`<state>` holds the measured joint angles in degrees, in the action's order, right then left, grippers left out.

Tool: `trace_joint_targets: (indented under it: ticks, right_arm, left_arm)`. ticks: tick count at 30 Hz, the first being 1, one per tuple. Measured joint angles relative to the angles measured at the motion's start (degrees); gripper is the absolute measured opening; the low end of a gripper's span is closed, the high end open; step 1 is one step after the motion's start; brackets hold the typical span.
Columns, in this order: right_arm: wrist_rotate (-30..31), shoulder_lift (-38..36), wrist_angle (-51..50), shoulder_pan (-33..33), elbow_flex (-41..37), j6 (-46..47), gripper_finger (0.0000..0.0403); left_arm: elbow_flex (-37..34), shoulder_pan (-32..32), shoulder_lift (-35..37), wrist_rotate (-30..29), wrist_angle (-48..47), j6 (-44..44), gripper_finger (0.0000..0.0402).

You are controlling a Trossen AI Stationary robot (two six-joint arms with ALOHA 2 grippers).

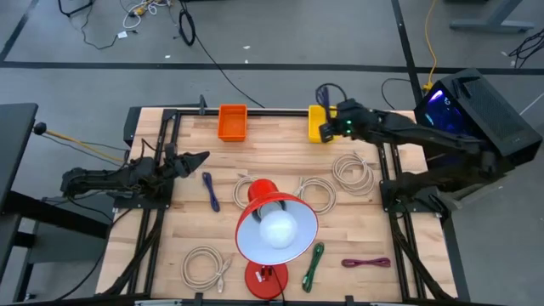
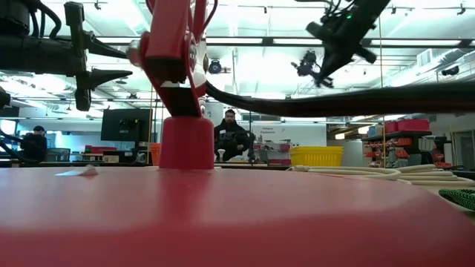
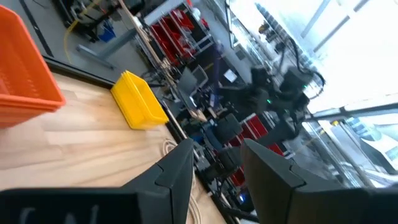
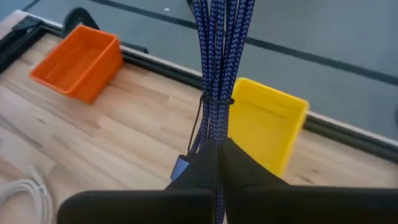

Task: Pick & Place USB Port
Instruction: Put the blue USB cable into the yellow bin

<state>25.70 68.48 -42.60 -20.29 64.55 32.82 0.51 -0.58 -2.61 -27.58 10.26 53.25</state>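
The scene is lit brightly and evenly from overhead. Ceiling strip lights (image 2: 245, 48) are blown out in the low view, where the red lamp base (image 2: 223, 215) is blurred close up.

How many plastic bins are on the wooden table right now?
2: an orange plastic bin at the table's far edge, and a yellow plastic bin to its right, beneath the right gripper. None seem hidden.

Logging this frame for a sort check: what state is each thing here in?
right gripper: shut on blue cable, above yellow bin
blue cable: bundled, held
yellow bin: upright
orange bin: upright, nothing seen inside
left gripper: open, empty
red lamp: standing
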Motion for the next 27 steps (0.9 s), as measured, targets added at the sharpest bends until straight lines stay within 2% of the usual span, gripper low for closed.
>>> trace_joint_targets:
  ticks: [6,15,23,27]
  right_arm:
    - [1.06,0.64,-1.72,-3.24,0.01,-6.02,0.0]
    - [-9.15,7.4,1.89,-14.81,0.01,-14.81,0.0]
    - [-14.27,16.7,8.81,-17.76,0.01,-16.97,0.0]
    - [-14.89,21.85,10.77,-18.36,0.01,-17.58,0.0]
  left_arm:
    - [0.0,0.0,0.0,-2.64,-0.08,-0.1,0.0142]
    - [0.0,0.02,0.0,-3.34,-0.3,-0.55,0.0142]
    - [0.0,0.04,0.0,-2.61,-1.72,-0.5,0.0142]
    - [0.0,0.04,0.0,-2.61,-1.76,-0.45,0.0142]
